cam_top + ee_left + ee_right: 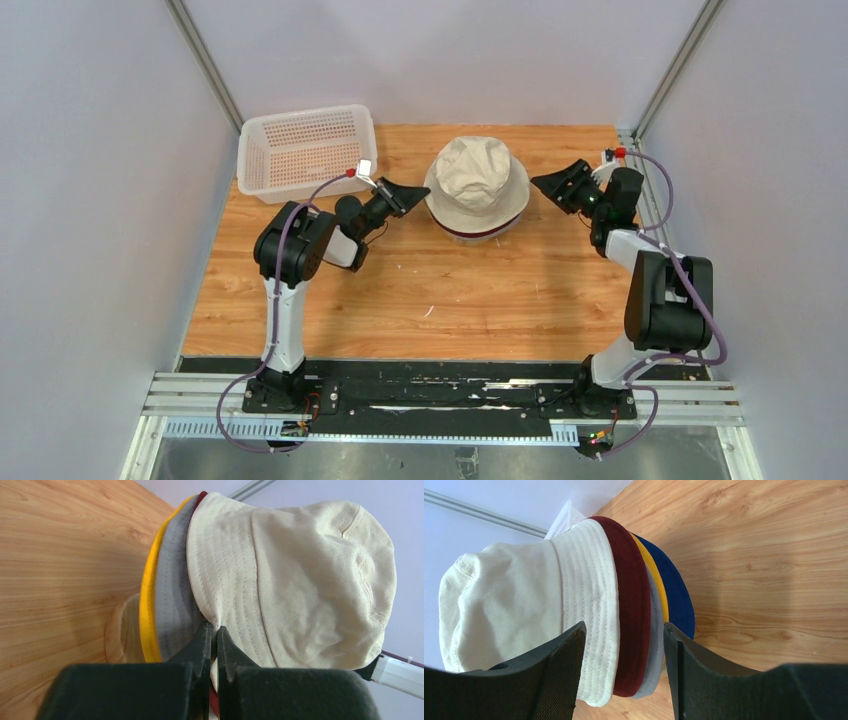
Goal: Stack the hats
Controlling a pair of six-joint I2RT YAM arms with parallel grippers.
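Five stacked hats sit at the far centre of the table (400, 300), crowns up and stack axis vertical: beige hat (477, 175) on top, then dark red hat (629, 605), grey hat (655, 645), yellow hat (659, 587) and navy hat (676, 595). The left gripper (213, 632) reaches in low from the left, its fingers closed to a slit on the beige hat's brim. The right gripper (624, 626), just right of the stack, is partly open and holds nothing. The basket (305, 150) is at the far left. Bare wood lies near the stack.
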